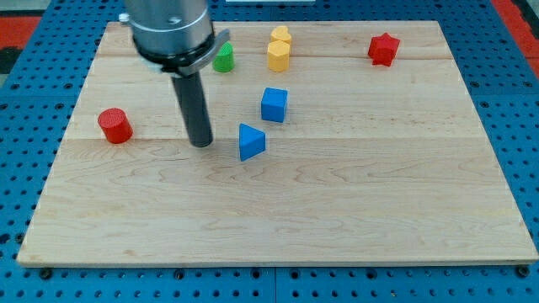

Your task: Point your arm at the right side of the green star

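The green star (224, 59) sits near the view's top, left of centre, partly hidden behind the arm's grey body. My tip (201, 144) rests on the wooden board (337, 210), well below the green star and slightly to its left. The tip is just left of the blue triangular block (250, 141), with a small gap between them.
A blue cube (274, 104) lies right of the rod. A yellow hexagon block (279, 55) and another yellow block (281, 36) sit right of the green star. A red star (383, 49) is at the top right. A red cylinder (114, 125) is at the left.
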You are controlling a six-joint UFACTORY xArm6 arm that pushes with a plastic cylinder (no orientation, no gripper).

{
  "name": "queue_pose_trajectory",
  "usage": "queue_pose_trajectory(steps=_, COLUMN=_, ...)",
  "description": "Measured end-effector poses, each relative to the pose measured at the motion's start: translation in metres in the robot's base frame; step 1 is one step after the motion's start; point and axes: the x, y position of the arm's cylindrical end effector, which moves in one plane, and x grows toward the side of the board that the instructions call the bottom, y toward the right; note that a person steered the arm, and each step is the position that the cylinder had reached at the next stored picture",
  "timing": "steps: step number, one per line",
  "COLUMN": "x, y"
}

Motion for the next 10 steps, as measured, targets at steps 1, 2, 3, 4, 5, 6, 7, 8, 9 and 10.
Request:
queue_pose_trajectory(steps=1, x=-0.029, y=-0.001)
queue_pose_trajectory(steps=2, x=-0.064, y=-0.024)
queue_pose_trajectory(steps=3, x=-0.095, y=-0.029)
queue_pose_trajectory(steps=4, x=-0.098, y=-0.029)
queue_pose_trajectory(steps=5, x=-0.118, y=-0.029)
queue_pose_trajectory(steps=6, x=-0.151, y=-0.029)
queue_pose_trajectory(steps=7, x=-0.157, y=-0.029)
queue_pose_trajectory(steps=8, x=-0.169, y=-0.029)
queue_pose_trajectory(steps=9, x=-0.181, y=-0.029)
queue_pose_trajectory(steps=10, x=-0.181, y=-0.029)
